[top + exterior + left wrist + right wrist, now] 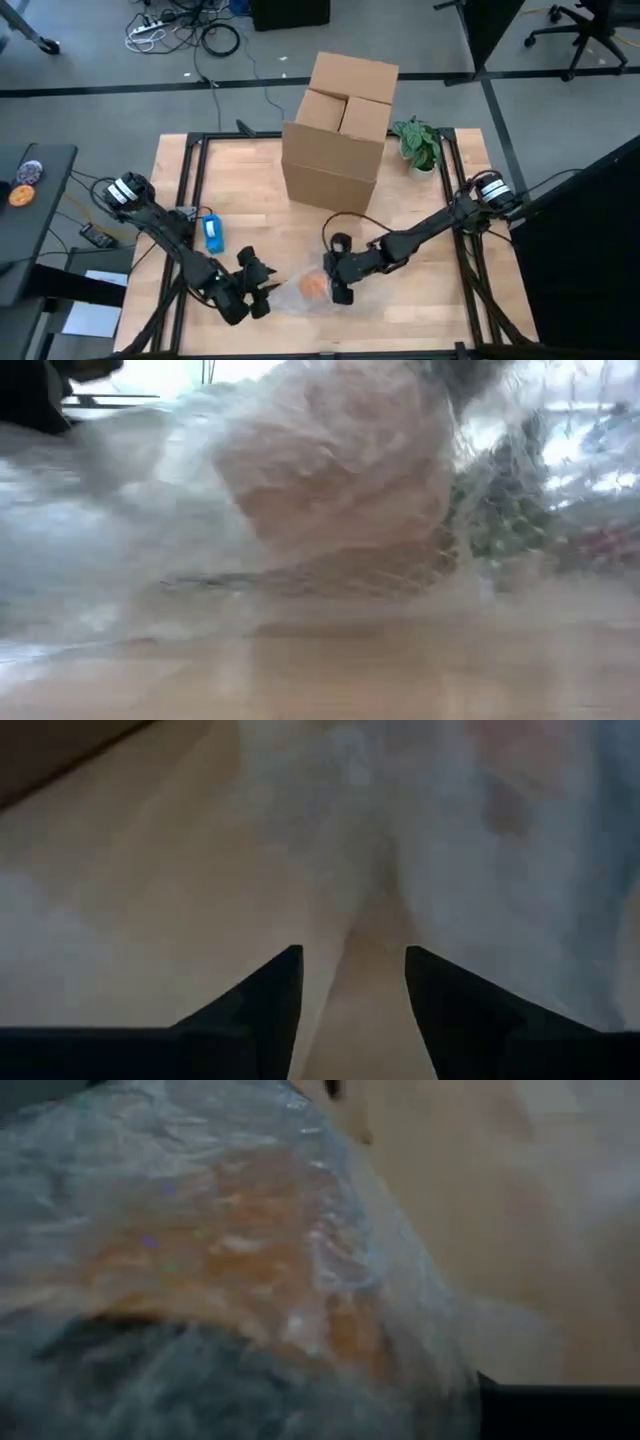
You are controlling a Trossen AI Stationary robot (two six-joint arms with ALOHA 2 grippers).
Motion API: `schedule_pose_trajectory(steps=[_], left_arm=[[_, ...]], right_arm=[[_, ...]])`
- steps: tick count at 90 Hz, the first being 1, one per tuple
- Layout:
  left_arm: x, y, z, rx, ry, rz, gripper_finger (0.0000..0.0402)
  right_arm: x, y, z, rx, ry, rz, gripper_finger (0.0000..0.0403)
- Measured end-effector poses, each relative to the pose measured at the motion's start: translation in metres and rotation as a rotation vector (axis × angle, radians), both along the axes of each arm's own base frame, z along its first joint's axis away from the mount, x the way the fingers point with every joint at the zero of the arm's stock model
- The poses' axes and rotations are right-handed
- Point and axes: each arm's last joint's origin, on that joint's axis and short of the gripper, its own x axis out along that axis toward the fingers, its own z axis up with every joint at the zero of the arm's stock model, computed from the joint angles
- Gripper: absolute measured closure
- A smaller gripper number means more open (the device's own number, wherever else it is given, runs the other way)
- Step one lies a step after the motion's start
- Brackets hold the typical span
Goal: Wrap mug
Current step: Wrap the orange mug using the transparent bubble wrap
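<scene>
The left claw (262,290), fingers spread, and the right claw (340,285), whose grip I cannot tell, flank the bubble-wrapped orange mug (312,287) between them.

Both arms reach low and inward. The left gripper (262,288) holds its fingers (265,995) spread apart. The right gripper (338,285) points down, its wrist bent sharply toward the left one.

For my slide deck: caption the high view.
Two dark arms meet over an orange mug in clear bubble wrap on the wooden table, before a cardboard box.
</scene>
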Motion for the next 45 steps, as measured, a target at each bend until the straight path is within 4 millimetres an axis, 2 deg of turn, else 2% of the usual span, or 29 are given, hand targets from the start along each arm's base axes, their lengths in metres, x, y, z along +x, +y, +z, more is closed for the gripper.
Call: schedule_pose_trajectory(steps=[11,21,26,45], left_arm=[[0.005,0.009,-0.019,0.019,-0.046,-0.026,0.024],[0.016,0.018,-0.024,0.088,-0.07,-0.046,0.024],[0.026,0.022,-0.023,0.121,-0.091,-0.074,0.024],[0.072,0.037,-0.032,0.104,-0.201,-0.258,0.024]], right_arm=[[0.01,0.013,-0.011,0.074,0.025,0.127,0.04],[0.01,0.027,-0.03,0.141,0.085,0.236,0.04],[0.008,0.032,-0.038,0.151,0.117,0.259,0.04],[0.005,0.037,-0.038,0.134,0.12,0.279,0.04]])
